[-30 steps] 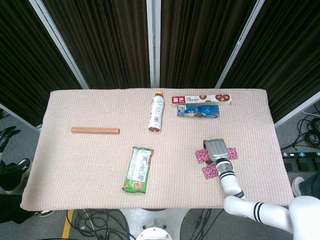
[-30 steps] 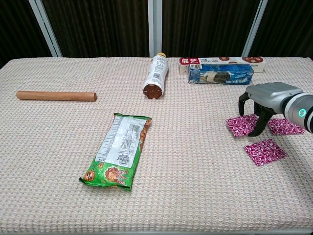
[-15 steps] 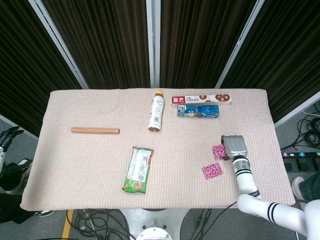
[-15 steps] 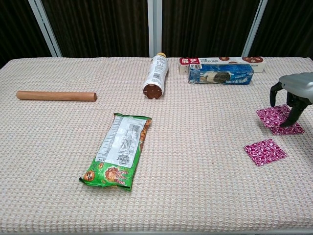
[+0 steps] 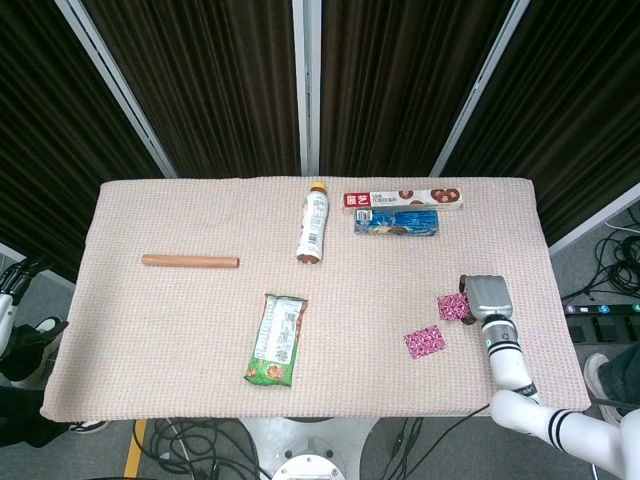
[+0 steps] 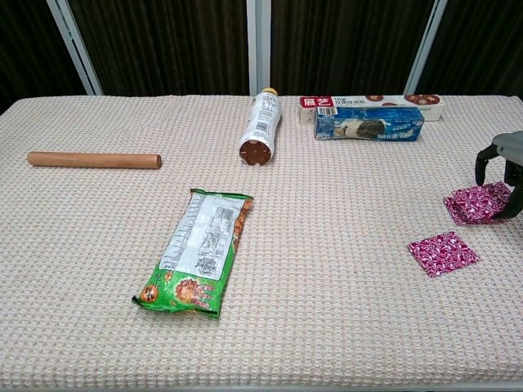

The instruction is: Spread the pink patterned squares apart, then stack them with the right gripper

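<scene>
Two pink patterned squares show on the right side of the worktop (image 5: 180, 200). One pink square (image 6: 477, 203) lies at the far right, directly under the right hand (image 5: 487, 298), and its edges look doubled, as if another sits beneath; I cannot tell for sure. The dark fingertips (image 6: 483, 167) reach down over it, one pressing its right edge. The second pink square (image 5: 425, 341) lies flat, nearer and to the left, apart from the hand.

The right hand arches palm-down with fingers curled downward, its white forearm running back toward the near right corner. Whether it actually grips the square cannot be told. The left hand (image 5: 12, 280) hangs off the left edge, fingers spread and holding nothing.

Printed writing on the red box (image 5: 403, 200) is too small to read.
</scene>
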Robot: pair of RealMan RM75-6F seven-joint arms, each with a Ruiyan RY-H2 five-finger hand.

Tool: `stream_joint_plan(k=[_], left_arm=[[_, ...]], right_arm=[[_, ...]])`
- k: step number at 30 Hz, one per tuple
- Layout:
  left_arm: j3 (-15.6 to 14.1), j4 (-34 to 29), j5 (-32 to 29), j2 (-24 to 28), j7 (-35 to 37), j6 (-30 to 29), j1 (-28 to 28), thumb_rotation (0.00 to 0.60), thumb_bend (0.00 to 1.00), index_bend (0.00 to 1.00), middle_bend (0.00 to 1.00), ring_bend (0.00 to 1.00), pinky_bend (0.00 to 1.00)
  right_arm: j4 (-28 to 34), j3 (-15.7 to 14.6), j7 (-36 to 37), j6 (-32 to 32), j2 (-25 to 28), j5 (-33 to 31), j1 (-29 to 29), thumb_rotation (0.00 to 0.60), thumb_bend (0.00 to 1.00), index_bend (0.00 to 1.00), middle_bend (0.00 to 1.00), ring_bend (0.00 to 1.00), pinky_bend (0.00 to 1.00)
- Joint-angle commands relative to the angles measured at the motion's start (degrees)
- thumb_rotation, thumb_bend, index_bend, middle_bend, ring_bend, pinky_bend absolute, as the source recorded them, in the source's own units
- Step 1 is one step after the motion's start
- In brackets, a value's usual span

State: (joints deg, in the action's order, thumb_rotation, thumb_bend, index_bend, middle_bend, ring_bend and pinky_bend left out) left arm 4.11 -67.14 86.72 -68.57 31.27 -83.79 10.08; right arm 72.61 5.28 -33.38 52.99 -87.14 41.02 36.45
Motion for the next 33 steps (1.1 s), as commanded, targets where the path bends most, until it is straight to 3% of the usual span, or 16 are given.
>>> stream_joint_plan(k=[1,33], left_arm=[[0.0,0.0,0.0,0.0,-0.1,0.0,0.1,0.6,0.06,0.23,0.23,0.17,0.26],[-0.1,0.6,-0.3,0.0,0.2,0.2,-0.2,0.6,0.06,0.23,0.23,0.16,0.26]], right_arm=[[-1.0,-0.1,0.3,-0.6,-0.3,0.0,-0.2,0.599,0.0,0.43,1.0,1.0,0.98],[-4.4,0.5,-0.1,-2.3,-3.1,-0.1,-0.3,0.597,0.0,0.42,1.0,1.0,0.98]])
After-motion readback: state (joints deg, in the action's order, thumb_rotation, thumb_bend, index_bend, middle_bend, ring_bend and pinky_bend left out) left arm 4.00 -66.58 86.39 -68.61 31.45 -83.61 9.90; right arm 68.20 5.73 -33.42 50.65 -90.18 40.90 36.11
